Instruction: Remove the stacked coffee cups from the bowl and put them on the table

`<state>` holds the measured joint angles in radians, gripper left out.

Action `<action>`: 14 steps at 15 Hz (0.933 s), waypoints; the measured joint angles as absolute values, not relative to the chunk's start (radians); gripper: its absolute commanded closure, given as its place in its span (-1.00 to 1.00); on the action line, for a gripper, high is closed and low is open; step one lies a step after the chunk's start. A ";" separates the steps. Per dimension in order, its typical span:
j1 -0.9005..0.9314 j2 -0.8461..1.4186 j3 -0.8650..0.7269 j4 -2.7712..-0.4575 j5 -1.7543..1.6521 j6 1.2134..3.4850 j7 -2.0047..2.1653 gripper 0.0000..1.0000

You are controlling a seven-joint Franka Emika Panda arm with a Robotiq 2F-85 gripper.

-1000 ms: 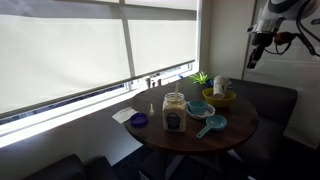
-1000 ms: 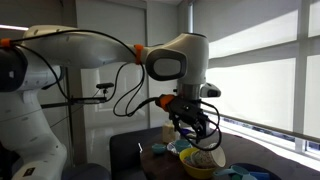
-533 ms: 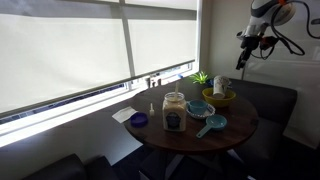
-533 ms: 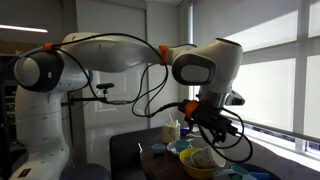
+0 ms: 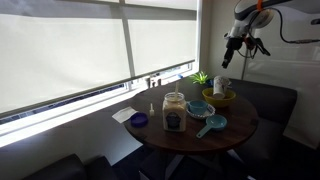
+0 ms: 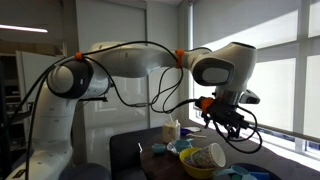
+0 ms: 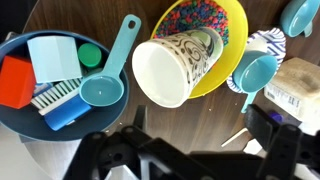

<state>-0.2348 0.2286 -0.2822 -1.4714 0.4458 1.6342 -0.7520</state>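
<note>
1. The tool (image 5: 228, 62) hangs high above the desk (image 5: 243, 122), jaws apart and empty.
2. The stacked coffee cups lie tilted in the bowl (image 7: 238, 25); descend centred, straddle them across the body, then close gently.

Clear jar (image 5: 174, 112) (pale contents), light blue bowl (image 5: 200, 109) beside it, blue scoop (image 5: 211, 125), small green plant (image 5: 201, 78).
</note>
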 measured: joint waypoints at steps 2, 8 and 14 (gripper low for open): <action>-0.249 0.262 -0.256 -1.437 0.444 1.601 -0.723 -1.00; -0.294 0.363 -0.208 -1.382 0.423 1.474 -0.703 -0.51; -0.321 0.394 -0.153 -1.374 0.427 1.437 -0.716 0.33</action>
